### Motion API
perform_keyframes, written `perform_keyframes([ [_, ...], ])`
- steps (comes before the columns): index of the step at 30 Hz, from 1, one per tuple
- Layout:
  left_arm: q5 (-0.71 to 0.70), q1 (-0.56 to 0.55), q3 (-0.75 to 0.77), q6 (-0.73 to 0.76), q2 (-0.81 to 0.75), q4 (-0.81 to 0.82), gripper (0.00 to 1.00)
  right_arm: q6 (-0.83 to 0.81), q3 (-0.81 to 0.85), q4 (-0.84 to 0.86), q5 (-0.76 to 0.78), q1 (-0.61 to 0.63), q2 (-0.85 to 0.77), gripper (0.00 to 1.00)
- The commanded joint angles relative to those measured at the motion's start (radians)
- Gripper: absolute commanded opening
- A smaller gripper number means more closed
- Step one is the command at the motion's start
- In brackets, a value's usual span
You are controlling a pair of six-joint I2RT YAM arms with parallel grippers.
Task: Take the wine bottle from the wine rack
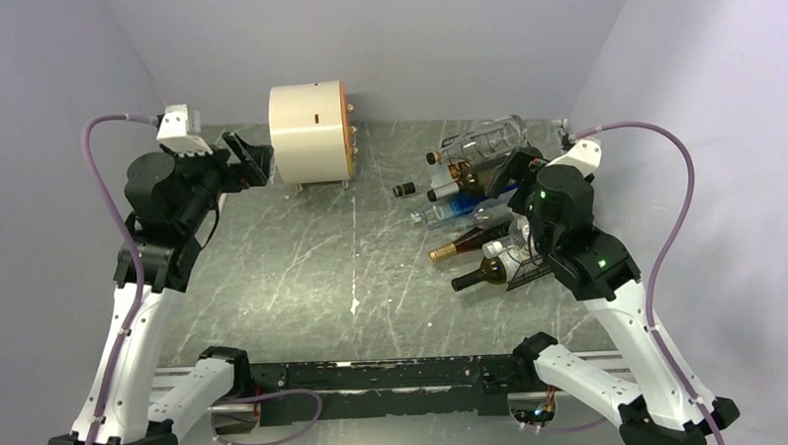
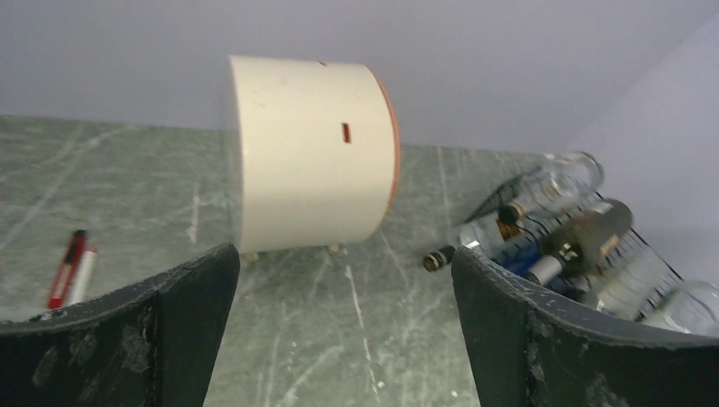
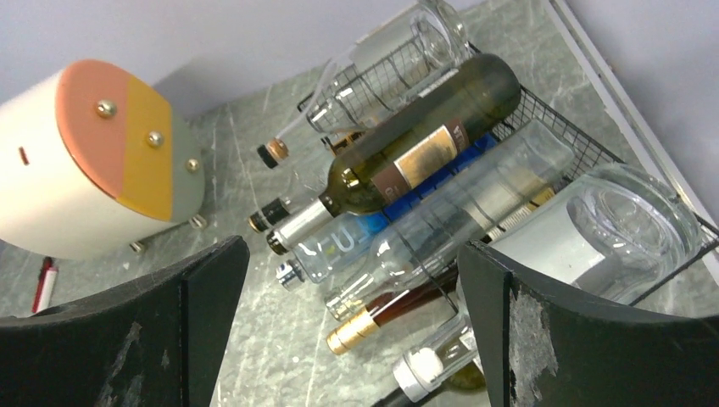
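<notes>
The black wire-mesh wine rack (image 1: pixel 526 268) stands at the right of the table, also showing in the right wrist view (image 3: pixel 555 121) and the left wrist view (image 2: pixel 502 190). Several bottles lie in it, necks pointing left. A dark green wine bottle (image 3: pixel 424 140) with a copper label rests on top, and a gold-capped bottle (image 1: pixel 458 244) lies lower. My right gripper (image 1: pixel 504 177) hovers open over the bottles; in its own view (image 3: pixel 349 250) nothing sits between the fingers. My left gripper (image 1: pixel 250 158) stands open at the far left, well away from the rack, empty in its own view (image 2: pixel 343 254).
A cream cylinder drum (image 1: pixel 310 132) on small feet stands at the back middle, just right of my left gripper. A red and a white pen (image 2: pixel 69 270) lie on the table left of the drum. Walls close in at the back, left and right.
</notes>
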Motion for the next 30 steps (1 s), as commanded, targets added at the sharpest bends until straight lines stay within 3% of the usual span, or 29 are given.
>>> perform_keyframes([
  [1, 0.213, 0.019, -0.015, -0.079, 0.035, -0.014, 0.99, 0.042, -0.033, -0.041, 0.027, -0.008, 0.004, 1.00],
  [8, 0.483, -0.045, -0.147, -0.250, 0.128, 0.147, 0.98, 0.094, -0.102, -0.071, 0.059, -0.010, 0.027, 1.00],
  [13, 0.425, -0.240, -0.179, -0.287, 0.214, 0.217, 0.98, 0.144, -0.144, -0.099, 0.110, -0.010, 0.077, 1.00],
  [18, 0.382, -0.402, -0.172, -0.299, 0.293, 0.286, 0.98, 0.106, -0.131, -0.113, 0.056, -0.011, 0.169, 1.00],
  [25, 0.288, -0.500, -0.137, -0.257, 0.352, 0.239, 0.98, 0.166, -0.120, -0.085, -0.049, -0.011, 0.239, 1.00],
  [30, 0.279, -0.545, -0.125, -0.240, 0.383, 0.239, 0.98, 0.231, -0.095, -0.105, -0.033, -0.011, 0.260, 1.00],
])
